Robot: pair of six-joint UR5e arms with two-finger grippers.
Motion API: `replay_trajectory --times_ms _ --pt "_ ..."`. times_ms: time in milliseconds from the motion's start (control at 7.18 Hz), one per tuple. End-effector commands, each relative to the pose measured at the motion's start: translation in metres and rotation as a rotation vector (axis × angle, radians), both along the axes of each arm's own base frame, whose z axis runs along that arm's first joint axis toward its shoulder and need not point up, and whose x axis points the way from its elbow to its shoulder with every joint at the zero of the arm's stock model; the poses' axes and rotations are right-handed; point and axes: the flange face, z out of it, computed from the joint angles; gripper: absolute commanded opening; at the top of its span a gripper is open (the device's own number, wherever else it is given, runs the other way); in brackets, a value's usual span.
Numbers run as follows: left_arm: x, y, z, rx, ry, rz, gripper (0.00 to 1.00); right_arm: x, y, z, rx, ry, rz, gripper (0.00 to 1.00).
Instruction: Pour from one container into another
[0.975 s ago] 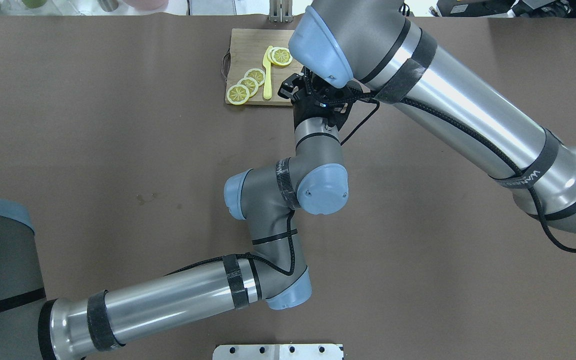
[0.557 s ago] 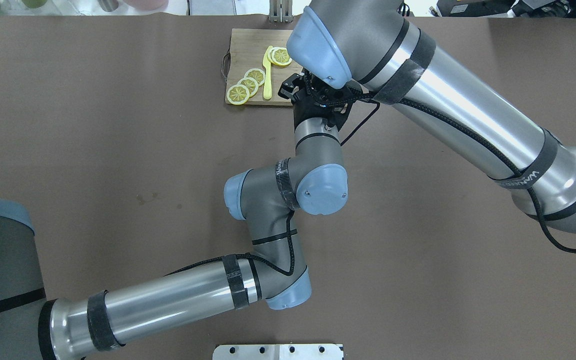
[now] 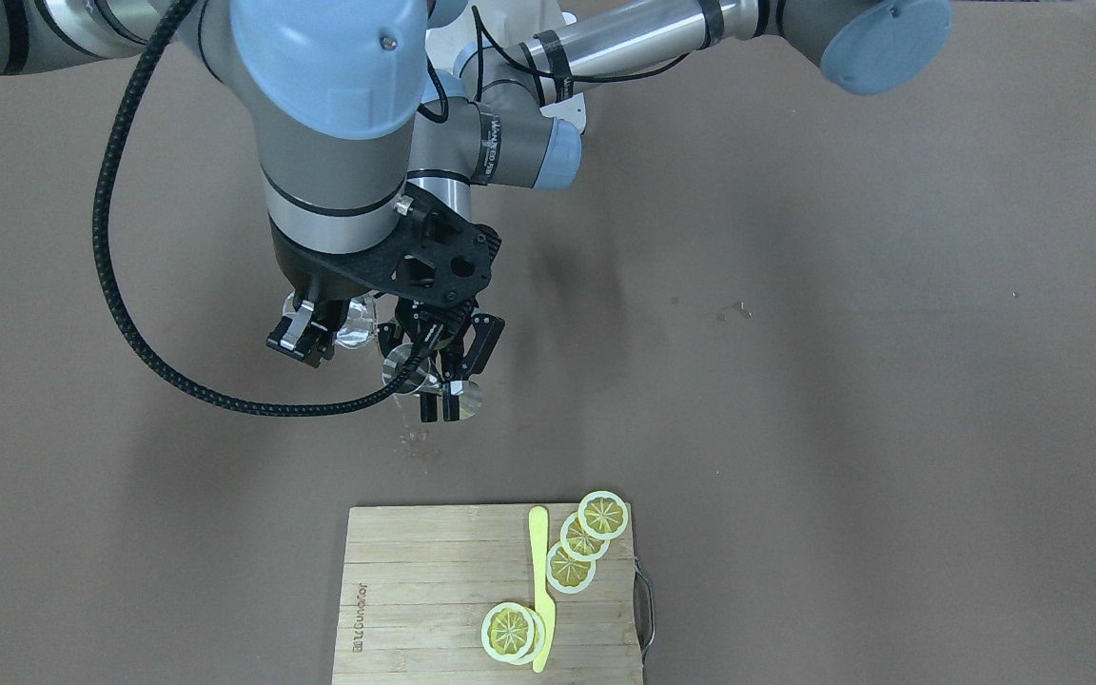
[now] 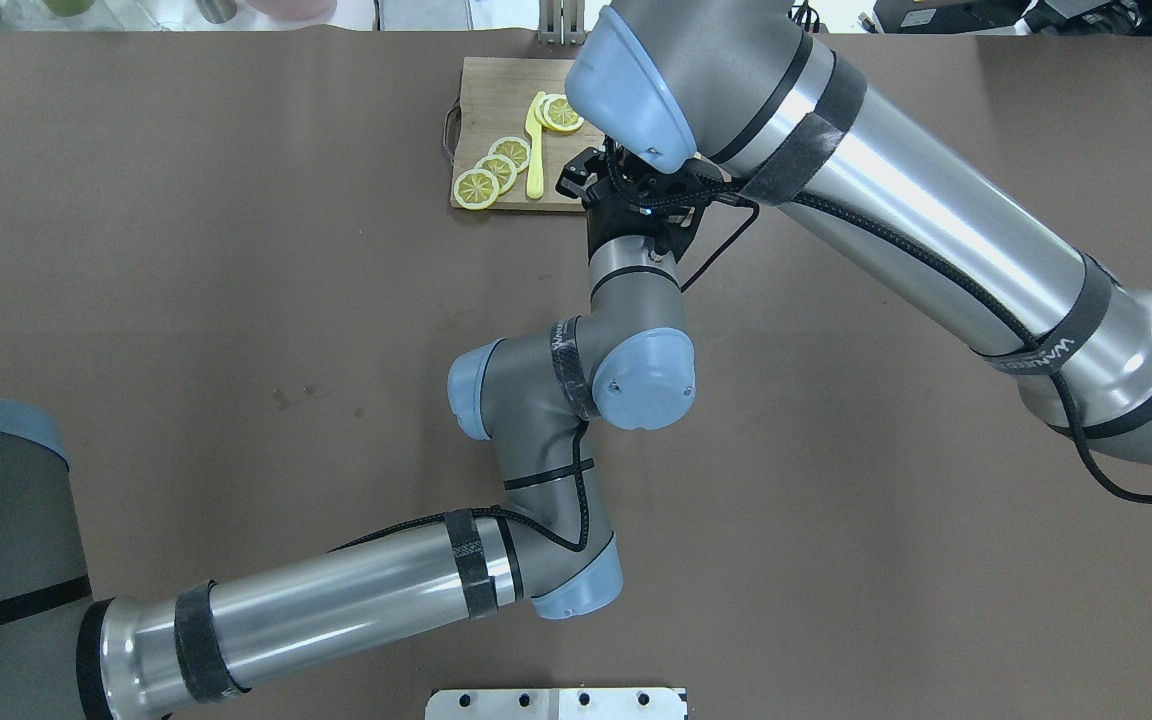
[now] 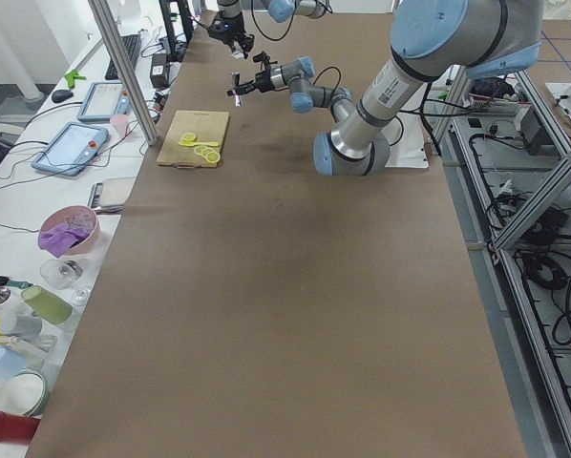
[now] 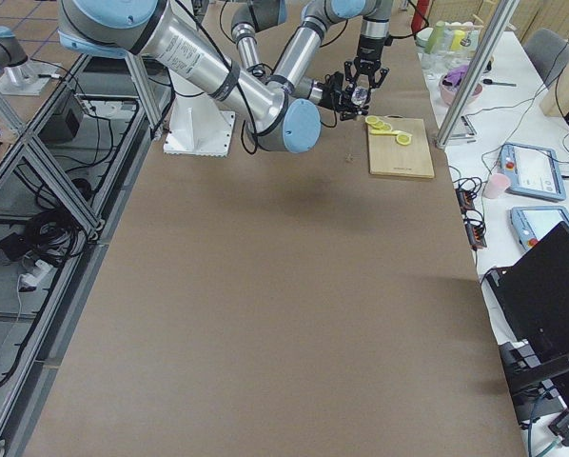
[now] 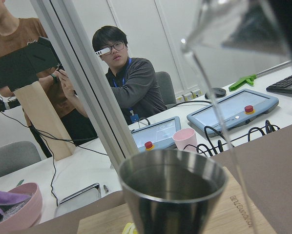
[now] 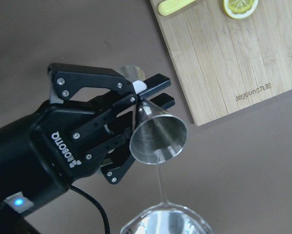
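The metal jigger (image 3: 407, 369) hangs over the table, my left gripper (image 3: 440, 401) shut on its narrow waist. In the right wrist view the jigger (image 8: 158, 136) turns its open cone up at the camera. The clear glass (image 3: 355, 328) sits tilted just above and beside it, my right gripper (image 3: 339, 333) shut on it. A thin thread of liquid runs from the glass lip (image 8: 160, 214) down to the jigger's rim. In the left wrist view it drops from the glass (image 7: 234, 24) past the jigger (image 7: 173, 195). A thread of liquid also shows under the jigger.
A wet patch (image 3: 415, 442) marks the brown table below the jigger. A wooden cutting board (image 3: 415, 590) with lemon slices (image 3: 572, 566) and a yellow knife (image 3: 538, 580) lies just beyond it. People sit at a side desk past the table's edge.
The right arm's wrist has crept a little to the left over the board's corner. The left arm has stayed put.
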Motion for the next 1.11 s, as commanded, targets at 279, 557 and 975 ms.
replay_trajectory --times_ms 279,557,975 --pt "0.001 0.0 0.0 -0.001 -0.002 0.0 0.0 -0.013 -0.003 -0.002 -0.01 0.007 -0.007 0.0" --pt "0.001 0.0 0.0 -0.001 -0.002 0.0 0.0 -0.016 -0.007 -0.005 -0.018 0.01 -0.008 0.0" --pt "0.001 0.0 0.0 -0.001 -0.002 0.0 0.0 -0.017 -0.008 -0.013 -0.01 0.008 -0.009 0.0"
